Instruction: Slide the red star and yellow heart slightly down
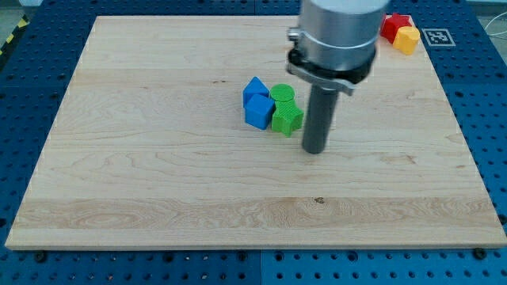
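Red star (394, 24), yellow heart (407, 39): touching, far right corner of board (158, 190).
My tip (314, 150): mid-board, just right of green blocks (284, 111); bare rod, grasping nothing.
Bearing: pair lies far-right of my tip, well apart.

My tip (314, 150) seemingly touches down, upright.

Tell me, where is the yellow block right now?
The yellow heart sits at the board's top right corner in the camera view, touching the red star beside it, far from my tip.
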You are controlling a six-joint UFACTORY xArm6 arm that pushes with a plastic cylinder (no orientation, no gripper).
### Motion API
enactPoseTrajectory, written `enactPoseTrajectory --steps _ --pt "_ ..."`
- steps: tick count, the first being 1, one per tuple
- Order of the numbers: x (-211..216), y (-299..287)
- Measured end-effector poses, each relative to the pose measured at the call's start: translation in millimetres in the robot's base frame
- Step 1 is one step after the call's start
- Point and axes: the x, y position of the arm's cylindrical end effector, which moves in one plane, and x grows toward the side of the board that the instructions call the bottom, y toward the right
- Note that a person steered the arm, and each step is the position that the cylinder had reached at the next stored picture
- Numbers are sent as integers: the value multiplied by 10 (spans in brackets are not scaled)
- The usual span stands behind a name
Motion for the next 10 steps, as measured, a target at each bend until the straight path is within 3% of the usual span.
enactPoseTrajectory --steps 2,6,7,10 --pt "-597 501" --pt "-2683 -211" --pt "-2968 5" --pt "-2990 577"
